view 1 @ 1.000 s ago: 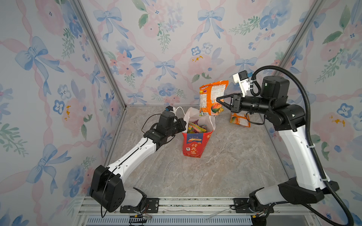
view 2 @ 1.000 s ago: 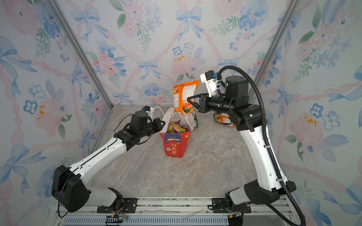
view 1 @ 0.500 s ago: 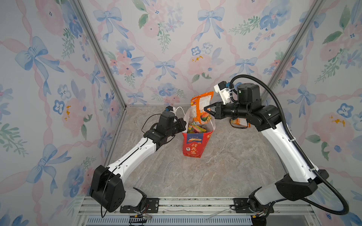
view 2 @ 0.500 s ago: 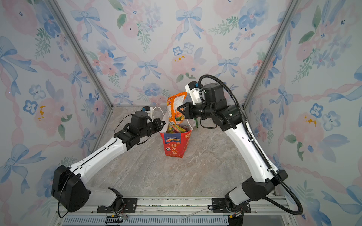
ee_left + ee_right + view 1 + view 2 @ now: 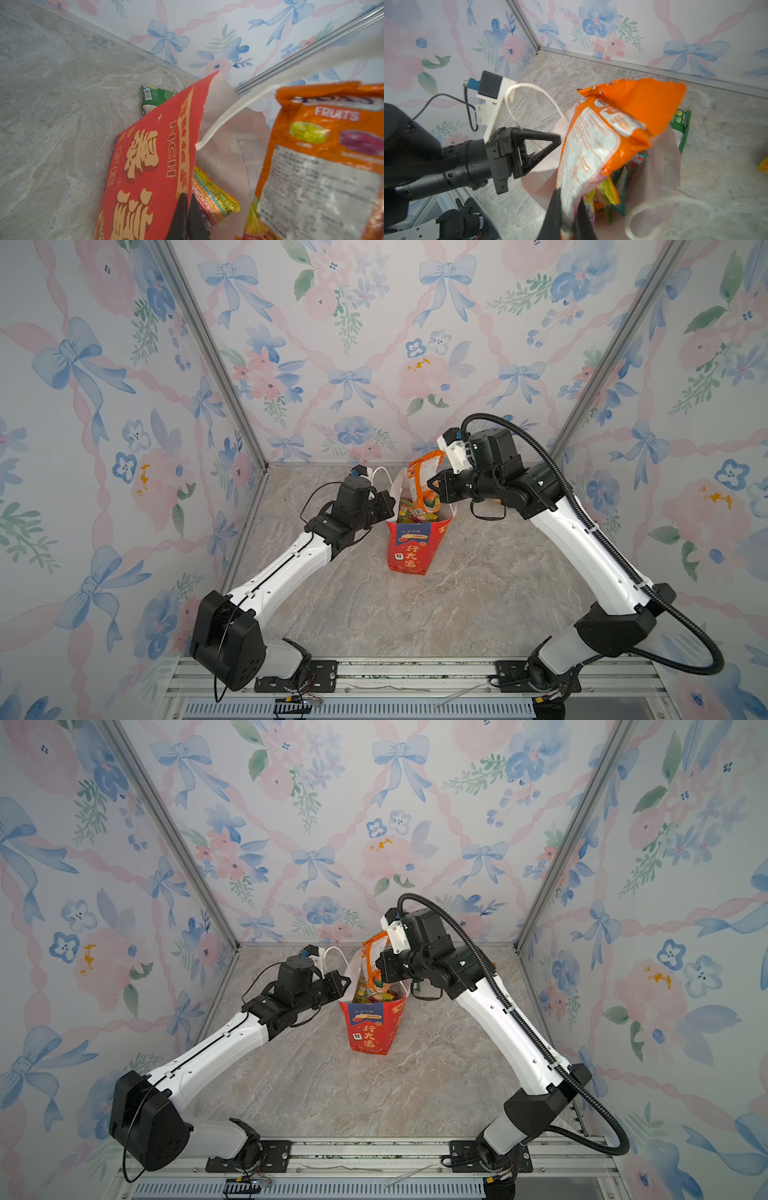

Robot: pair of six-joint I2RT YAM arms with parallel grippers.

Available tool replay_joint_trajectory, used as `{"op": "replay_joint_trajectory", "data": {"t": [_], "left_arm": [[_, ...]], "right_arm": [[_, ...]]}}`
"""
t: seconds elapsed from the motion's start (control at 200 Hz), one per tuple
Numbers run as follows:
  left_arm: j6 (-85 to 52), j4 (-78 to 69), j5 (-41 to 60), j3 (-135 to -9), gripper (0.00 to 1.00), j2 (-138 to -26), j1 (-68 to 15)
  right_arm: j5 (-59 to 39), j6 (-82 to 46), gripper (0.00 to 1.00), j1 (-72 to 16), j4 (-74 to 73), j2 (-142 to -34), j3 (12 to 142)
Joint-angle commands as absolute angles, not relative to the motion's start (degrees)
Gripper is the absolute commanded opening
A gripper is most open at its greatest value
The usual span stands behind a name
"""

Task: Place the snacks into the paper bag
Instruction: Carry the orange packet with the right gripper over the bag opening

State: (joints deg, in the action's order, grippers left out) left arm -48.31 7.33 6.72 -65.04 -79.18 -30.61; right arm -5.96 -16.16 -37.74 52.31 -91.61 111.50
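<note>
The red paper bag point(image 5: 409, 547) point(image 5: 372, 1027) stands upright mid-table with its mouth open. My left gripper point(image 5: 390, 504) point(image 5: 188, 205) is shut on the bag's left rim point(image 5: 145, 166) and holds it there. My right gripper point(image 5: 434, 489) point(image 5: 569, 212) is shut on the right side edge of an orange snack packet point(image 5: 424, 472) point(image 5: 623, 128) printed "FRUITS". That packet stands upright over the bag's mouth, and its lower end dips in. Several snacks point(image 5: 612, 187) point(image 5: 415, 508) lie inside the bag.
A green packet point(image 5: 681, 128) point(image 5: 153, 97) lies on the table just behind the bag. A yellow-orange packet point(image 5: 763, 165) shows at the edge of the right wrist view. The bag's white cord handles point(image 5: 529, 91) stick up beside both grippers. Walls close off the back and sides.
My right gripper has carried the orange packet left and down, from high to the right of the bag into its mouth. The left arm and the bag have not moved.
</note>
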Motion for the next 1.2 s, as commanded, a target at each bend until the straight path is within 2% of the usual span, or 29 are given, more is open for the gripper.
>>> {"op": "replay_joint_trajectory", "data": {"t": [0.0, 0.35, 1.195], "left_arm": [[-48.9, 6.2, 8.2, -64.9, 0.0, -78.8, -31.0], [-49.0, 6.0, 8.6, -65.4, 0.0, -79.1, -31.1], [-48.6, 5.3, 8.7, -65.1, 0.0, -79.2, -31.2]], "right_arm": [[-1.9, -14.4, 0.0, -38.7, 54.0, -92.7, 112.0], [-0.6, -13.9, 0.0, -40.1, 56.9, -94.5, 113.5], [-10.3, -17.6, 0.0, -40.2, 55.7, -98.3, 113.1]]}}
